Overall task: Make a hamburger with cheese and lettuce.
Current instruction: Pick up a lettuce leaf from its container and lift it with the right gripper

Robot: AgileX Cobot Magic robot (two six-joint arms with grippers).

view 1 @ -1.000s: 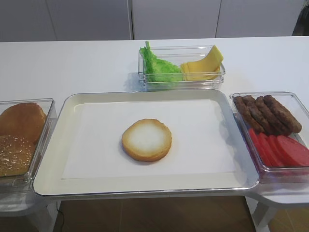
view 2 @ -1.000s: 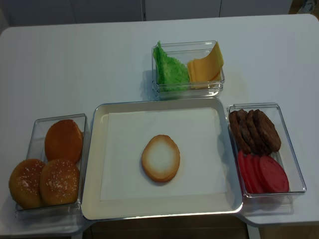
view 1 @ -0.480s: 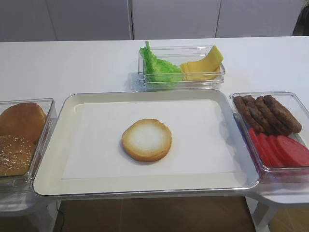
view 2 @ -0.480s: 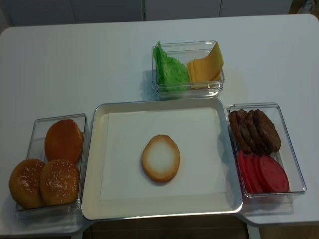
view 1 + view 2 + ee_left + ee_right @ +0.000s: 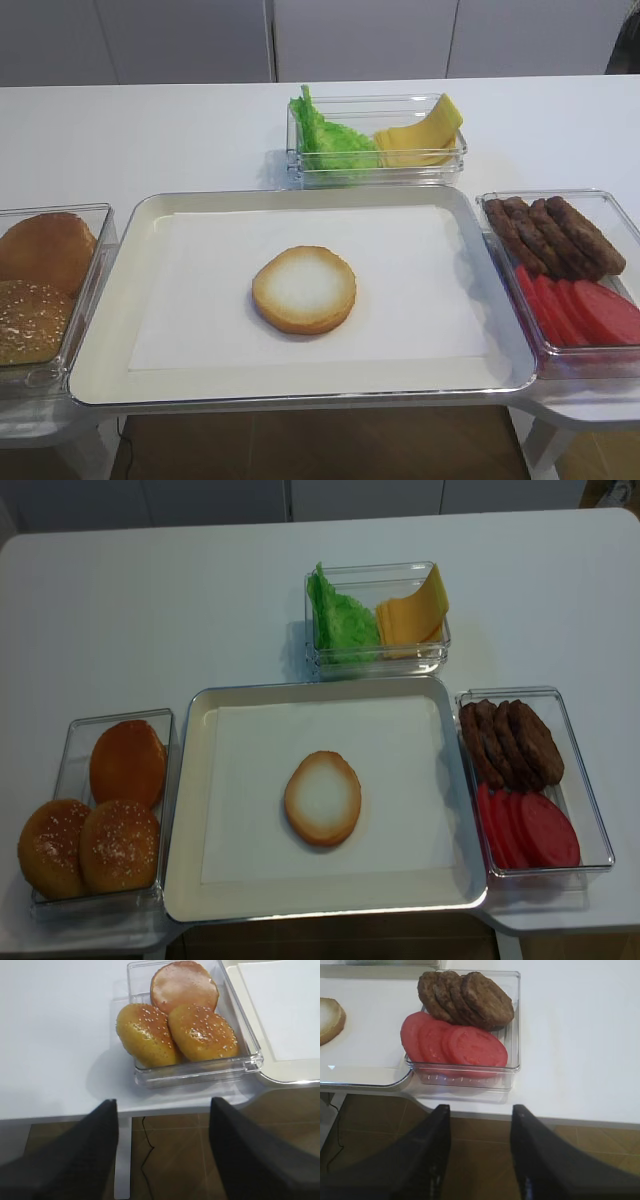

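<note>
The hamburger base, a flat bun half [image 5: 304, 289] with a pale cut face, lies on white paper in the middle of the silver tray [image 5: 150, 385]; it also shows in the realsense view [image 5: 322, 798] and at the left edge of the right wrist view [image 5: 330, 1019]. The lettuce [image 5: 330, 143] and the cheese [image 5: 420, 140] share a clear box at the back [image 5: 345, 620] [image 5: 412, 612]. My left gripper [image 5: 162, 1160] is open and empty, off the table's front edge near the bun box. My right gripper [image 5: 480, 1155] is open and empty, off the front edge below the patty box.
A clear box of domed bun tops [image 5: 100, 820] [image 5: 190, 1025] stands left of the tray. A clear box of dark patties [image 5: 510, 742] and red tomato slices [image 5: 530, 830] stands right of it [image 5: 465, 1035]. Neither arm shows in the exterior views.
</note>
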